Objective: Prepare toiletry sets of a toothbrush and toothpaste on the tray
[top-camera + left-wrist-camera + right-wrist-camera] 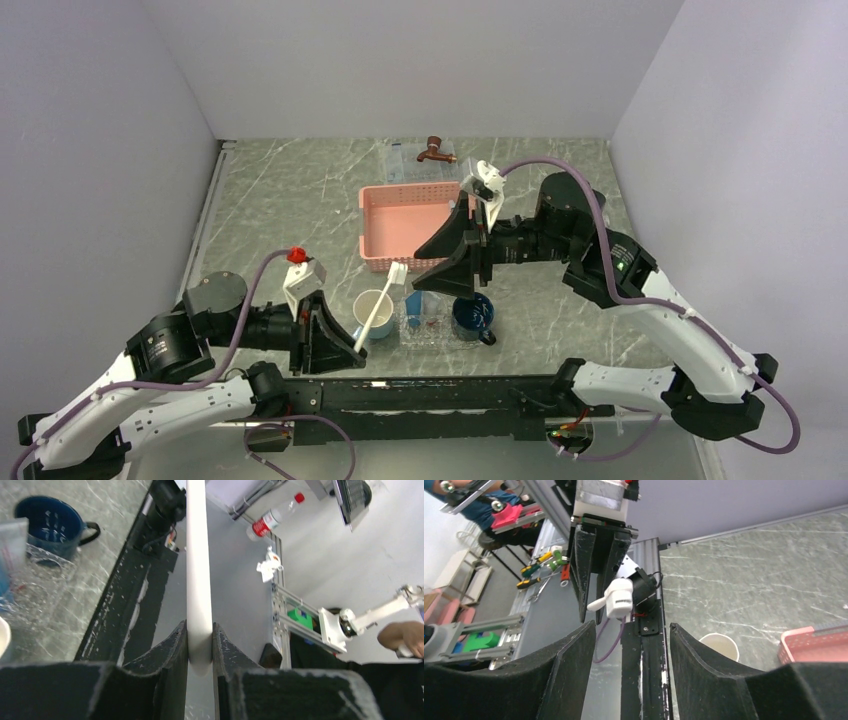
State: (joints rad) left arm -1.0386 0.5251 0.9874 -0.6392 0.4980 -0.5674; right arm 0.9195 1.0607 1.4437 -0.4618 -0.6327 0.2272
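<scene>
My left gripper (pixel 345 345) is shut on the lower end of a white toothbrush (pixel 380 305), which slants up over a white cup (pixel 372 318); the handle shows clamped between the jaws in the left wrist view (pixel 198 570). The small clear tray (pixel 432 333) sits between the cup and a dark blue mug (pixel 472 315). A light-blue toothpaste tube (pixel 413 306) lies in it. My right gripper (pixel 414 273) is open and empty above the tray, near the brush head (pixel 616 597). The tray (pixel 45 575) and the tube (pixel 10 540) also show in the left wrist view.
A pink lattice basket (pixel 410 225) stands behind the tray, right under the right arm. A larger clear tray (pixel 405 158) with a brown tap-shaped piece (pixel 435 150) is at the back. The black base rail (pixel 430 390) runs along the near edge.
</scene>
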